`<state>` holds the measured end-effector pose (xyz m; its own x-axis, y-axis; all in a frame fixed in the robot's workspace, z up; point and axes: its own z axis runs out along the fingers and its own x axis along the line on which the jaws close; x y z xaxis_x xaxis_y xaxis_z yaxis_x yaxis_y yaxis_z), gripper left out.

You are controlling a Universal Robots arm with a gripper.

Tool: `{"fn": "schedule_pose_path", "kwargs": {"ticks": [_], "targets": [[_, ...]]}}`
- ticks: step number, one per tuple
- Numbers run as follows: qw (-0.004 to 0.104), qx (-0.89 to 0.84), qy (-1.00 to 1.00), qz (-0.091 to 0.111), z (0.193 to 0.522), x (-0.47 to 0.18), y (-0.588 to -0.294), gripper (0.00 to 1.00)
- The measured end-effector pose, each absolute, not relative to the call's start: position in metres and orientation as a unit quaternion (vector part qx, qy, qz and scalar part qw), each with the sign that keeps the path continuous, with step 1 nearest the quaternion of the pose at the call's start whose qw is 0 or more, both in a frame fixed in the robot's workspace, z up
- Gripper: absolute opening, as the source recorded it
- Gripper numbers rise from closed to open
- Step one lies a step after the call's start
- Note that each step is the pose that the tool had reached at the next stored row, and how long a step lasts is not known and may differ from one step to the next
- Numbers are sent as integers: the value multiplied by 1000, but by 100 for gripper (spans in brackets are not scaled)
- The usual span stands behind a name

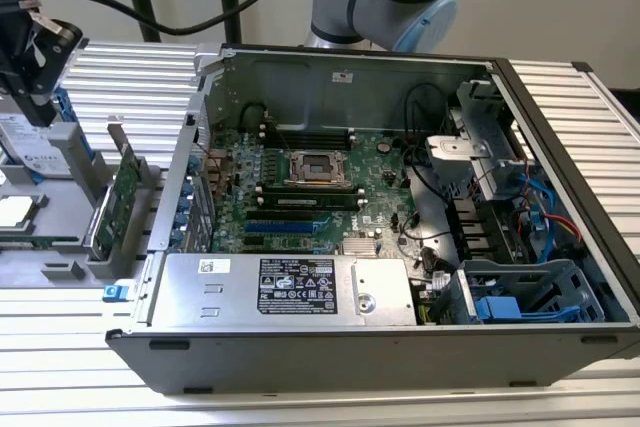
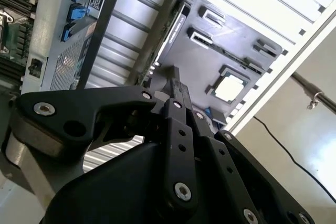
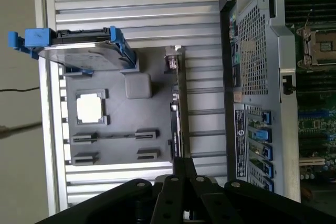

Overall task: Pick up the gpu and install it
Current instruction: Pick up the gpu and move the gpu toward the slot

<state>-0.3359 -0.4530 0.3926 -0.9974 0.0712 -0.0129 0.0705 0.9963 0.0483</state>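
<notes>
Claw [image 3: 184, 165]: clenched on nothing, fingers pressed flat together in both wrist views. In the exterior view I'm up at the far left, over the hard drive [image 1: 30, 142].
Tray [image 3: 121, 119]: dark grey, and it carries the hard drive and the gpu.
Gpu [image 1: 122, 197]: standing on its long edge in the tray's slot, just outside the case [image 1: 300, 352] wall. Its long axis runs alongside that wall, and its silver metal end is nearer the hard drive.
Case: open, with the motherboard [image 1: 320, 177] lying flat inside.
</notes>
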Motion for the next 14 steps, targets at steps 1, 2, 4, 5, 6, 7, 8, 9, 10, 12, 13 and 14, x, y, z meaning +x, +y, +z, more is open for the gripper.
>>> {"fn": "schedule_pose_path", "kwargs": {"ticks": [1, 2, 4, 5, 6, 7, 8, 9, 10, 12, 13, 14], "targets": [[7, 35, 999, 24, 393, -336, -454, 0], [7, 35, 999, 24, 393, -336, -455, 0], [7, 35, 999, 24, 393, -336, -457, 0], [7, 35, 999, 24, 393, -336, -458, 0], [7, 35, 999, 24, 393, -336, -459, 0], [7, 35, 999, 24, 393, -336, -459, 0], [7, 35, 999, 24, 393, -336, -459, 0], [7, 35, 999, 24, 393, -337, -459, 0], [7, 35, 999, 24, 393, -337, -459, 0], [7, 35, 999, 24, 393, -337, -459, 0], [7, 35, 999, 24, 393, -337, -459, 0], [7, 35, 999, 24, 393, -337, -459, 0]]}}
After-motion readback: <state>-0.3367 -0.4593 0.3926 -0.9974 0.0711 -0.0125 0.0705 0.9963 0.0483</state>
